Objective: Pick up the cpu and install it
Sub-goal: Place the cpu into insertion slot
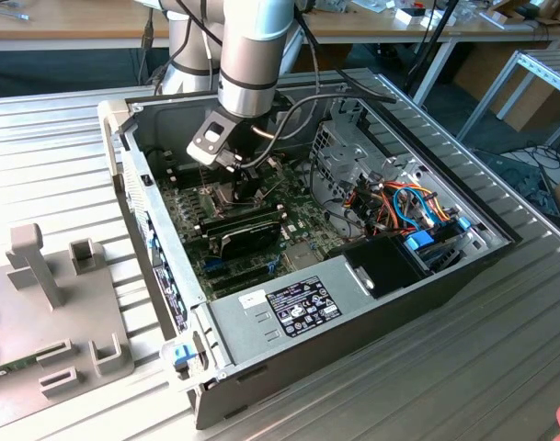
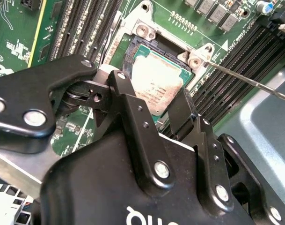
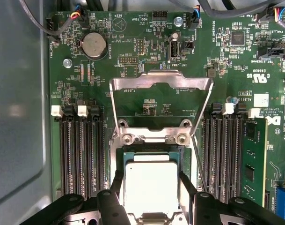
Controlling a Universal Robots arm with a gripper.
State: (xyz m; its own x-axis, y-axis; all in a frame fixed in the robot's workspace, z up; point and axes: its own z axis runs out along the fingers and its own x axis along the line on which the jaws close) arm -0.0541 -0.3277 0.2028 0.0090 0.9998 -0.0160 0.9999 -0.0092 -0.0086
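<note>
Your ribbed silver metal bench (image 1: 500, 349) carries an open grey computer case (image 1: 371, 303) lying flat across its middle, with a grey plastic fixture (image 1: 50, 303) at the edge on the exterior view's left. Wooden desks (image 1: 77, 23) stand behind it.

Your silver-grey arm (image 1: 252, 46) comes down from the far edge into the case, its wrist angled over the green motherboard (image 3: 151, 56). In both wrist views the black gripper (image 3: 150, 176) straddles the small square silver-topped cpu (image 3: 150, 185), which lies flat in its socket between the black memory slots (image 3: 81, 154), below the raised hinged metal frame (image 3: 161, 82). You cannot tell whether the gripper is clenched on the chip or released.
</note>
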